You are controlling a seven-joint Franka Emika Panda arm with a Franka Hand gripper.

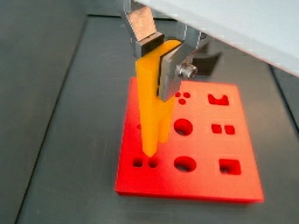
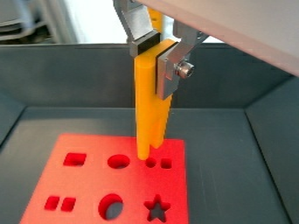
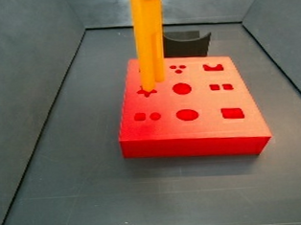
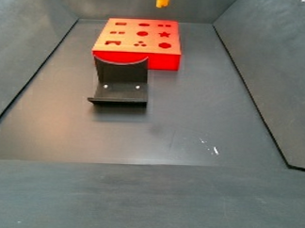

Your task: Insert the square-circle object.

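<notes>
Silver gripper (image 1: 162,54) fingers (image 1: 170,70), nearest the wrist lens, clench the top of the square-circle object (image 1: 155,105), a long stiff bar, likely light, hanging upright with its tip above the red block (image 3: 192,114) in mid-frame on the bench (image 3: 67,177).

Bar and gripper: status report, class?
Gripper above the red block, shut on the bar. Bar upright, prongs still above the block. Nothing in the way.

A dark grey floor (image 4: 155,135) is seen, closed in by low grey walls (image 2: 70,74). A small white scratch (image 4: 207,144) is seen on it.
</notes>
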